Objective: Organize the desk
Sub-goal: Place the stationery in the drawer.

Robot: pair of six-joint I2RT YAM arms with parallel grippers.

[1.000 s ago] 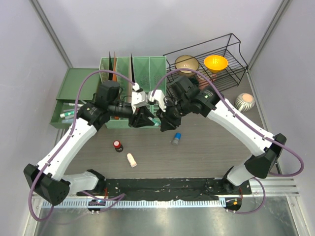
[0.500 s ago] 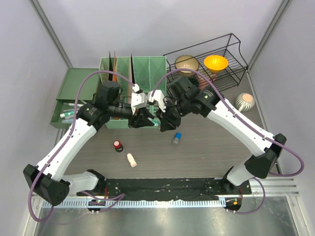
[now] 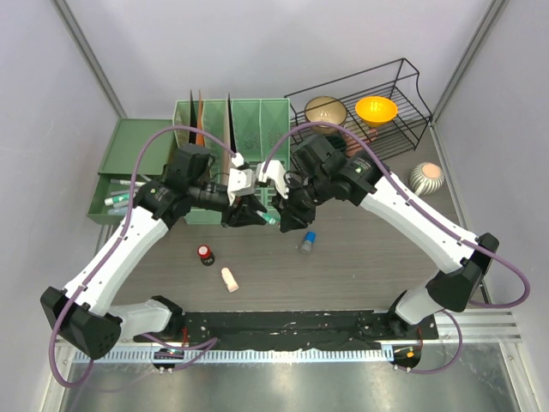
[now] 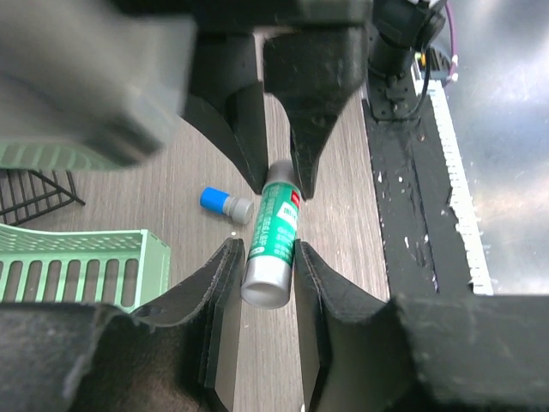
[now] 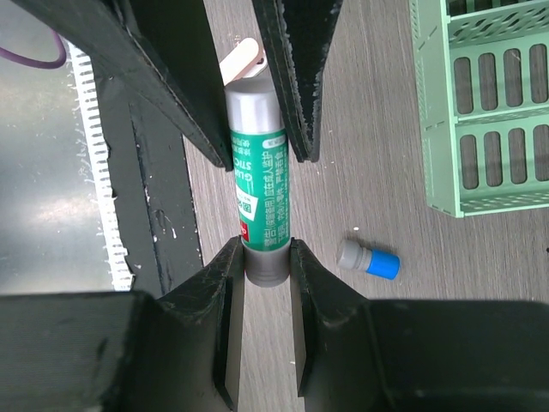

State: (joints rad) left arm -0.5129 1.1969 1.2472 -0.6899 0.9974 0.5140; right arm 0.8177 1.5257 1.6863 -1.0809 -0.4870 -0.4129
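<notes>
A green glue stick (image 3: pixel 269 220) hangs level above the desk (image 3: pixel 369 266), held between both arms. My right gripper (image 5: pixel 263 245) is shut on its grey base end (image 5: pixel 264 262). My left gripper (image 4: pixel 267 249) is closed round its silver cap end (image 4: pixel 264 287). In the top view the two grippers, left (image 3: pixel 255 216) and right (image 3: pixel 287 220), meet tip to tip in front of the green file rack (image 3: pixel 232 129). The glue stick (image 4: pixel 274 219) shows its label in both wrist views.
A small blue-capped piece (image 3: pixel 306 242) lies under the grippers, a red-capped bottle (image 3: pixel 205 254) and a cream tube (image 3: pixel 229 279) to the left. A green drawer tray (image 3: pixel 129 172), a wire rack with bowls (image 3: pixel 403 129) and a striped pot (image 3: pixel 426 178) stand around.
My left gripper has narrowed its jaws on the stick's silver end. The right gripper holds still.
</notes>
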